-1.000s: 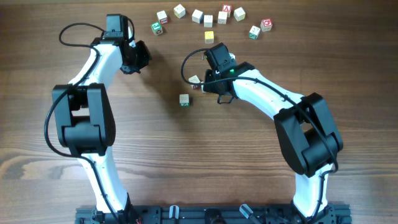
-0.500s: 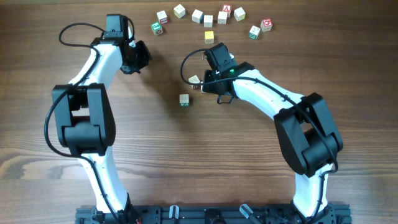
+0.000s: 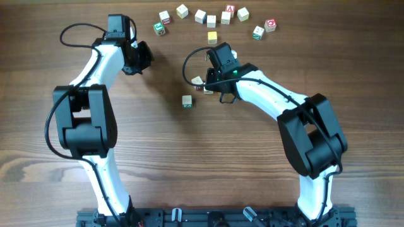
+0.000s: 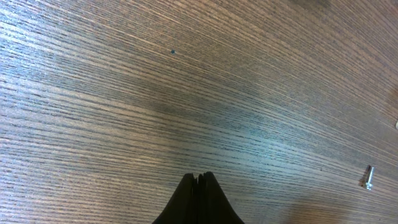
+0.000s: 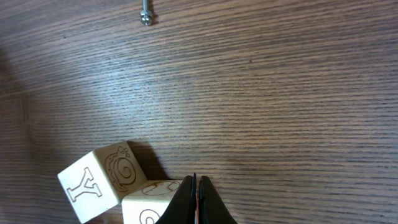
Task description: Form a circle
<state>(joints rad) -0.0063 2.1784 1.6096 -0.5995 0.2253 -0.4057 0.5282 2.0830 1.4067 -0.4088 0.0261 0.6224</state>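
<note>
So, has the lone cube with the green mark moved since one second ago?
No. The lone cube sits at the same spot on the table, below and left of the yellow cube, as in both earlier overhead pictures.

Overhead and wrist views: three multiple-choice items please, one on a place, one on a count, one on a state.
1. Where is the yellow cube?
A. beside the left arm's base
B. just on the robot's side of the arc of cubes
C. stacked on another cube

2. How many cubes show in the right wrist view?
A. one
B. two
C. five

3. How are the left fingers?
A. wide open
B. shut on a cube
C. shut, holding nothing

Key:
1 B: overhead, it lies right by the arc.
2 B: only the Y cube and its neighbour show.
3 C: the tips meet over bare wood.
</note>
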